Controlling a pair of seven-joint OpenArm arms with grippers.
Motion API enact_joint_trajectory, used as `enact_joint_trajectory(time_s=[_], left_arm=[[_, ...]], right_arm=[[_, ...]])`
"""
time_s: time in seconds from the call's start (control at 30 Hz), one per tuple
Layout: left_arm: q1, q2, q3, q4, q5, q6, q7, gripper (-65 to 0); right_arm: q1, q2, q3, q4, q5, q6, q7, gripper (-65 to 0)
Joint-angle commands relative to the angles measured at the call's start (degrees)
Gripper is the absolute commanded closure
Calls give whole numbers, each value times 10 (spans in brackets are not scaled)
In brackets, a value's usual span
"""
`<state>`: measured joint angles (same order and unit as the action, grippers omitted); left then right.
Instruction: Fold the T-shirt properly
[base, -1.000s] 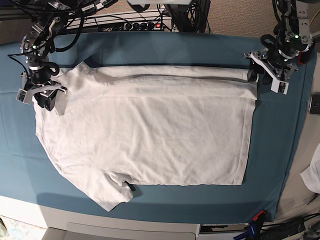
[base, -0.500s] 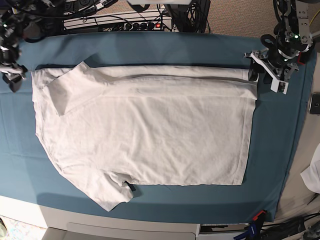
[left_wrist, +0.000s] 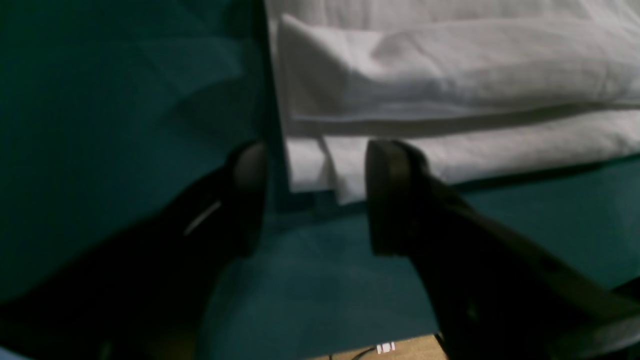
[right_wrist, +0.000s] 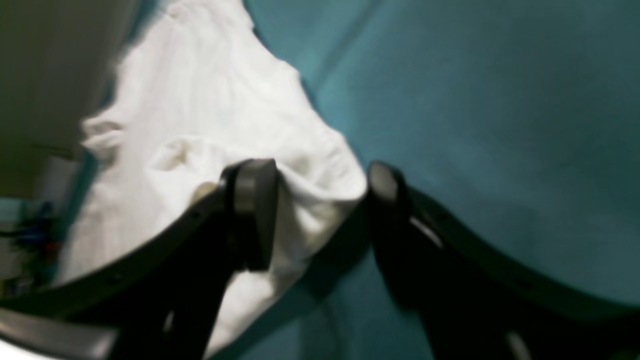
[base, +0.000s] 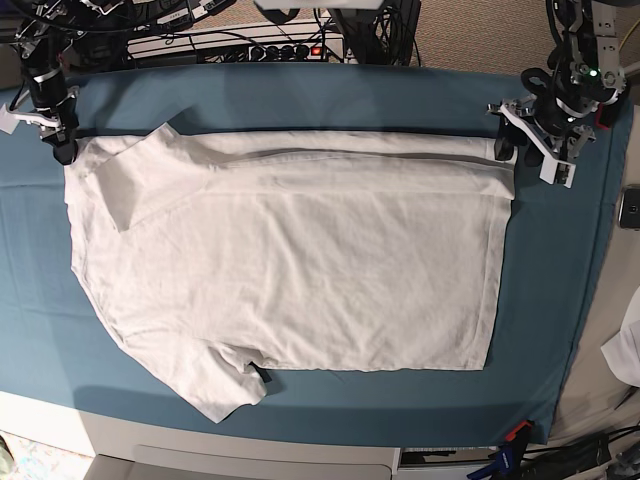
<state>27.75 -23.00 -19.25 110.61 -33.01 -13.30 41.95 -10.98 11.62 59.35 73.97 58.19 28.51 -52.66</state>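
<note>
The white T-shirt lies flat on the teal table cover, its far edge folded over in a long band. My left gripper is open at the shirt's far right corner. In the left wrist view its fingers straddle the hem corner of the T-shirt without closing; the gripper is held well above the cover. My right gripper is open at the shirt's far left corner. In the right wrist view a fold of the shirt sits between the gripper's spread fingers.
Cables and a power strip run along the table's back edge. A dark phone-like object and a white cloth scrap lie off the right side. The near sleeve lies close to the front edge.
My right gripper left the sleeve fold at the shirt's left side, swung out to the far left, and now sits at the shirt's far left corner. The left gripper has hardly moved.
</note>
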Motion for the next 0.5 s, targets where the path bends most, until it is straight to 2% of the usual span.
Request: enact_joint_trajectory(time_s=[0.0, 0.03, 0.07, 0.1, 0.2, 0.3, 0.47], left_arm=[[-1, -7, -4, 8, -6, -2, -9, -324], [-1, -7, -4, 8, -6, -3, -9, -324], [-1, -7, -4, 8, -6, -3, -8, -324], [-1, -7, -4, 8, -6, -2, -8, -324], [-1, -7, -4, 8, -12, -2, 7, -324], [-1, -7, -4, 8, -39, -2, 37, -324], [-1, -6, -21, 8, -43, 7, 41, -324]], right_arm=[[-2, 9, -2, -2, 0, 2, -12, -300], [-1, 9, -2, -6, 3, 2, -11, -297], [-2, 9, -2, -7, 3, 2, -11, -269], [-2, 10, -2, -5, 4, 2, -10, -215], [-1, 11, -2, -4, 5, 17, -10, -2], [-1, 13, -2, -4, 5, 25, -10, 0], [-2, 14, -2, -4, 9, 32, -11, 0]])
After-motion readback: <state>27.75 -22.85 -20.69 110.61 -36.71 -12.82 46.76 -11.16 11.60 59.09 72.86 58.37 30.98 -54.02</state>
